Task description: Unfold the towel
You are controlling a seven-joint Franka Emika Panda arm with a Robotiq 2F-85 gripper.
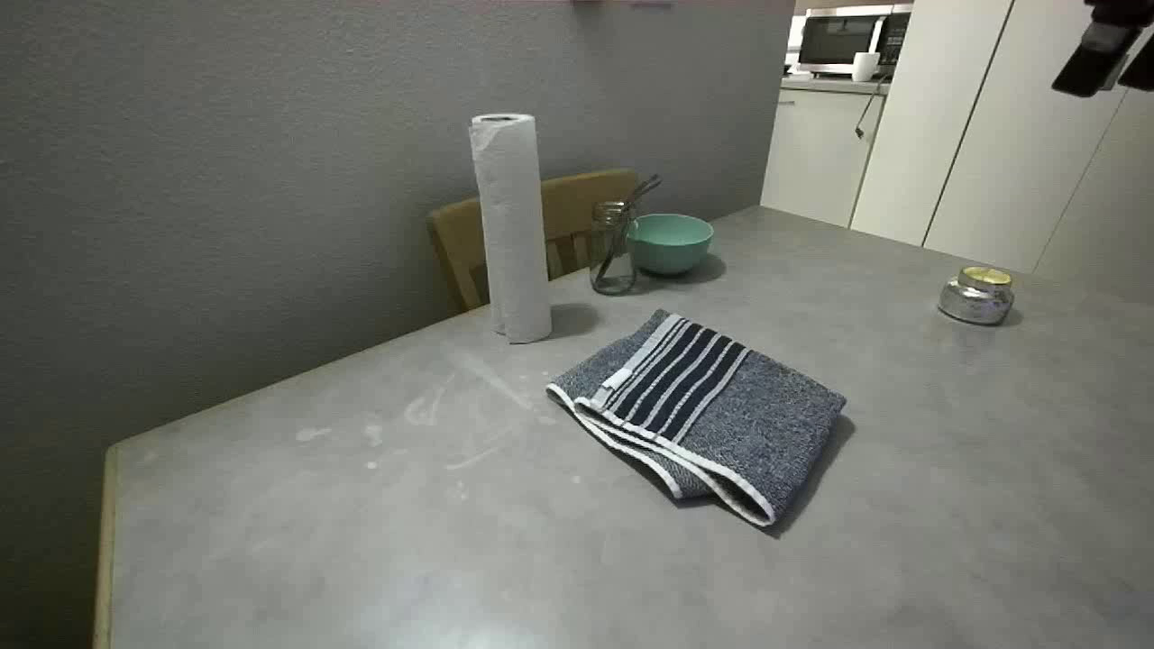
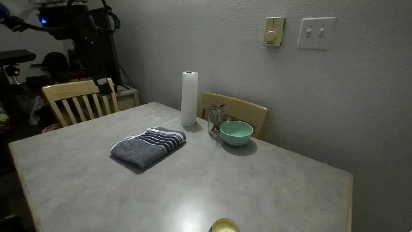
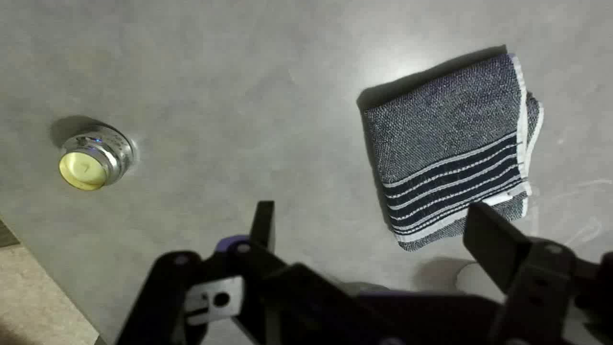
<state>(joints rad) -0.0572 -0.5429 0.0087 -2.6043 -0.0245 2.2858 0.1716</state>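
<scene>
The claw [image 3: 371, 220] hangs high over the grey table [image 3: 230, 96], jaws spread wide, nothing between them. On the table, the folded towel [image 3: 450, 139] lies past the jaws and toward the right in the wrist view, striped end nearest. One finger [image 3: 495, 242] hides part of its edge, its inner layers are out of sight, and in an exterior view the claw [image 1: 1109, 81] is cropped.

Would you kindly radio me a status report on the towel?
Gripper open, nothing held. Towel lying folded on table. Paper roll standing close by, may hinder unfolding that way.
</scene>
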